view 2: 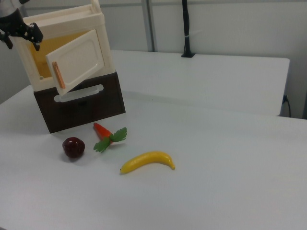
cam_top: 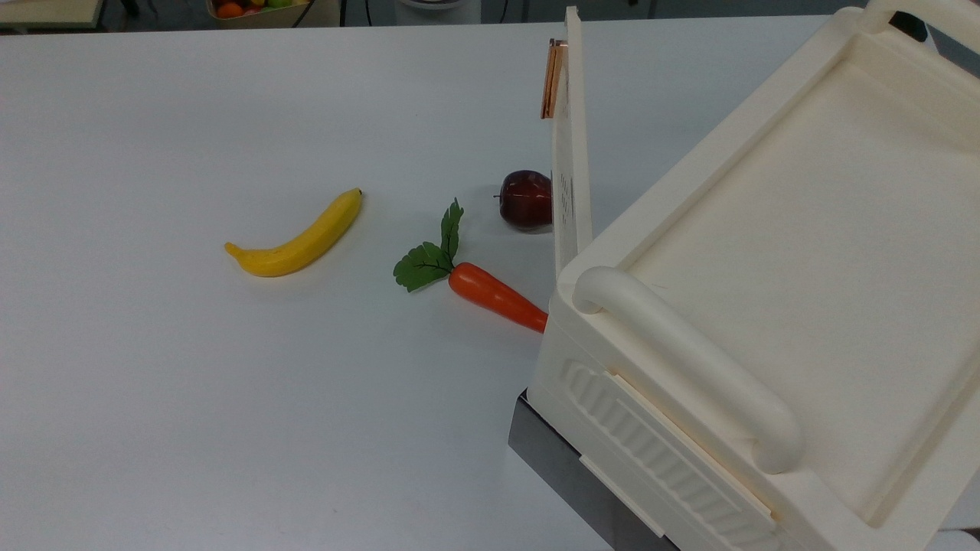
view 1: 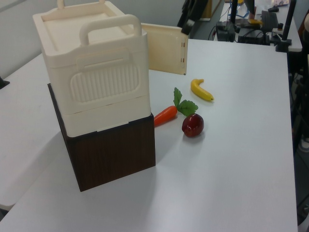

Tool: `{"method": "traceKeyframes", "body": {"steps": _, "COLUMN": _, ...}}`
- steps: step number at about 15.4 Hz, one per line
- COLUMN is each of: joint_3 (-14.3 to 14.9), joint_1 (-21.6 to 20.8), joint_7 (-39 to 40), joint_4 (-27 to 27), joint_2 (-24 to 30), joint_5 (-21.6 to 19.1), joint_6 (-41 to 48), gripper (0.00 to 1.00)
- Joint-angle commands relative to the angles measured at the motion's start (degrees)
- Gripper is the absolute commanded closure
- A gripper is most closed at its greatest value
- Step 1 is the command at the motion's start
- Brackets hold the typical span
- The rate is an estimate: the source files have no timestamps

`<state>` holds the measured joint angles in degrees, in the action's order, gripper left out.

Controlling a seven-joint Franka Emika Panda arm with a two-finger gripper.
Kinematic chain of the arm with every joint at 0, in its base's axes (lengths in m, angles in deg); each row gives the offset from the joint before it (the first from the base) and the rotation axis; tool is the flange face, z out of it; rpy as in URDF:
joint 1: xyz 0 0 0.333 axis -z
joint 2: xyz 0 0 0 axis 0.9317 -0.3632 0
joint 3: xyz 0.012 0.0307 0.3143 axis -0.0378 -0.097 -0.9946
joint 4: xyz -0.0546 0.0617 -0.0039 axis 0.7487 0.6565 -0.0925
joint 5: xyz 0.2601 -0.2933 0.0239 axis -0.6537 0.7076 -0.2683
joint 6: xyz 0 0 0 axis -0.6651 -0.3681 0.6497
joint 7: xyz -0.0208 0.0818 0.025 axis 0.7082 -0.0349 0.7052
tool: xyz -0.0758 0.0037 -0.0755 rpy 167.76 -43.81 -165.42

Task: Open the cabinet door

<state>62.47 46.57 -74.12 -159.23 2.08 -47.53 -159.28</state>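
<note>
The cream cabinet (cam_top: 773,252) stands on a dark base at the top view's right. Its cabinet door (cam_top: 571,145) is swung wide open and appears edge-on, with the copper strip (cam_top: 550,73) at its far end. In the right view the cabinet door (view 2: 81,57) hangs open at an angle and the yellowish inside of the cabinet (view 2: 62,28) shows behind it. In the left view the gripper (view 1: 189,17) is a dark shape just above the cabinet door's (view 1: 164,48) free edge. The right view has the gripper (view 2: 20,29) beside the cabinet's upper left corner.
On the white table (cam_top: 230,398) lie a banana (cam_top: 298,237), a carrot (cam_top: 494,295) with green leaves, and a dark red apple (cam_top: 524,200) partly behind the door. The carrot's tip reaches the cabinet's base. A black post (view 2: 186,28) stands at the table's far side.
</note>
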Motion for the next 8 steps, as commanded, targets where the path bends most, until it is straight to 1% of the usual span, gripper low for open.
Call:
{"method": "traceKeyframes", "body": {"steps": 1, "joint_3": -0.2, "joint_1": -0.2, "joint_7": -4.8, "joint_4": -0.2, "joint_2": -3.3, "joint_5": 1.7, "joint_6": -3.6, "gripper": 0.0}}
{"method": "traceKeyframes", "body": {"steps": 8, "joint_3": 0.3, "joint_1": 0.4, "joint_7": -5.2, "joint_4": -3.2, "joint_2": -4.4, "joint_5": 4.9, "joint_6": -2.9, "gripper": 0.0}}
